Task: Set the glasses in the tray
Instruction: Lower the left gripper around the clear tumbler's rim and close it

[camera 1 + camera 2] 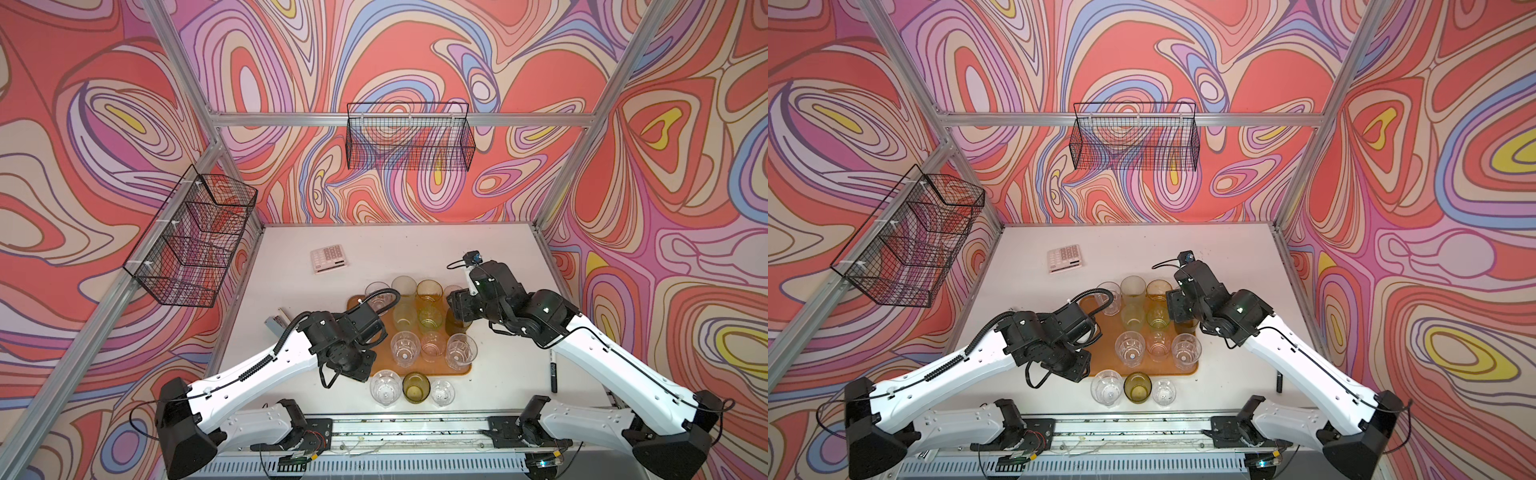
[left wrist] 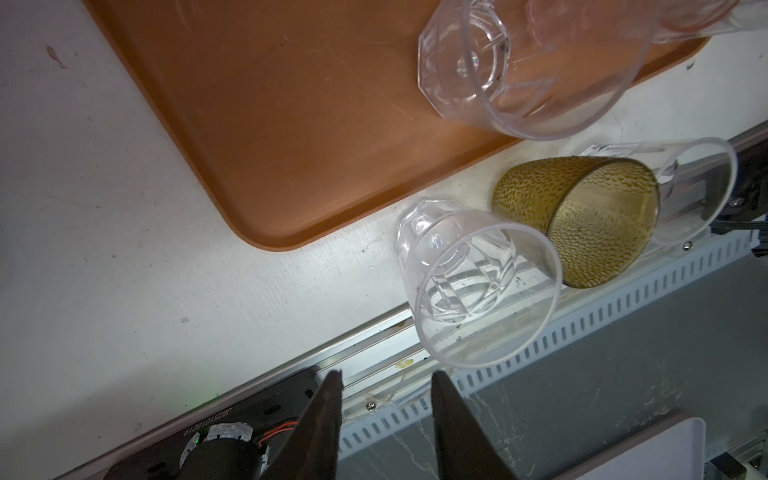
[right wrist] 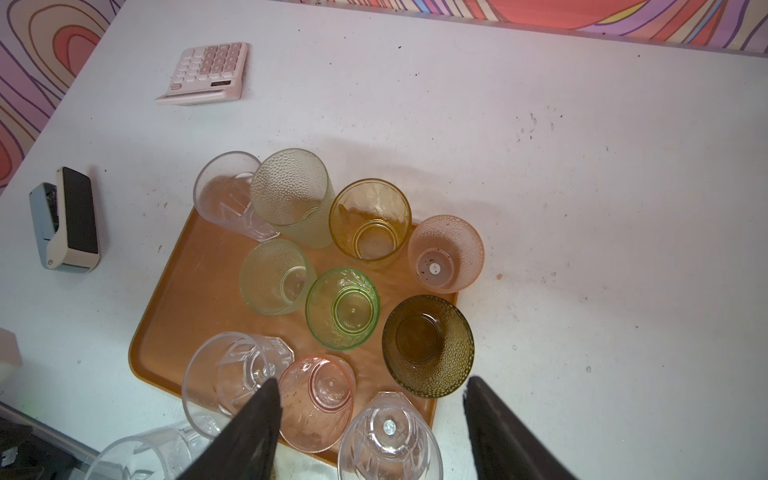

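Standing off the tray on the table's near edge are three glasses in a row: from the left a clear glass, an olive glass and a small clear glass; all upright, mouths up. The other ten stand on the tray.

Left to right: the left gripper hangs over the near left of the table, jaws apart and holding nothing. In its wrist view the clear glass lies just ahead of the fingertips and off to one side, the olive glass beyond it, touching or nearly so. My judgement is that the left arm is the nearer one to this row, and that the coming move turns on swinging the jaws sideways onto the clear glass and spanning its upright wall without knocking the olive one.

The right gripper hovers over the tray's far right part, jaws wide and empty; a dark olive glass sits ahead between the fingertip lines.

No writing on any glass or the tray can be read. The pink calculator shows keys but no legible text; print on the left arm's base is too blurred to trust.
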Tool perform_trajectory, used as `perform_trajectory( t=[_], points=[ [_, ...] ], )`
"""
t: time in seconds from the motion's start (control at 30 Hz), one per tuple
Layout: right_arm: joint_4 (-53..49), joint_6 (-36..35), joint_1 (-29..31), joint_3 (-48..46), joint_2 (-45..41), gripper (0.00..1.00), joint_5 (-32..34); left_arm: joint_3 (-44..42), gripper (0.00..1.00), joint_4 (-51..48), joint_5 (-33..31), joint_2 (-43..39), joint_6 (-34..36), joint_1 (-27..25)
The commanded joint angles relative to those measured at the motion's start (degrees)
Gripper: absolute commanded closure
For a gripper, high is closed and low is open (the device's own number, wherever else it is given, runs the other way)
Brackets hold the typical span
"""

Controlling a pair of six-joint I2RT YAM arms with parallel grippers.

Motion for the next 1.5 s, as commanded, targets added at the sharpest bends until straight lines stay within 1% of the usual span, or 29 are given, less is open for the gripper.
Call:
perform_trajectory(
  t=[0.0, 0.2, 0.4, 0.67, 1.1, 1.47],
  points=[
    [0.2, 0.1, -0.1, -0.1, -0.1, 0.28, 0.1, -0.8, 0.60, 2.1, -1.2, 1.3, -1.2, -0.8],
    [-0.4, 0.2, -0.1, -0.2, -0.6, 0.28, 0.5, -2.0, 0.61, 4.3, -0.5, 3.7, -0.7, -1.5],
    [-0.6, 0.2, -0.1, -0.1, -0.7, 0.28, 0.9, -3.6, 0.62, 6.5, 0.2, 3.4, -1.0, -1.8],
    [-0.6, 0.2, -0.2, 0.1, -0.3, 0.28, 0.5, -4.7, 0.64, 7.5, -0.2, 5.0, -1.7, -2.7],
    [-0.8, 0.3, -0.1, -0.3, -0.9, 0.28, 0.9, -4.9, 0.71, 9.2, 0.1, 7.7, -1.9, -3.5],
    [-0.8, 0.3, -0.1, -0.6, -0.9, 0.28, 0.7, -5.3, 0.80, 9.5, -0.1, 8.4, -2.0, -3.8]
  ],
)
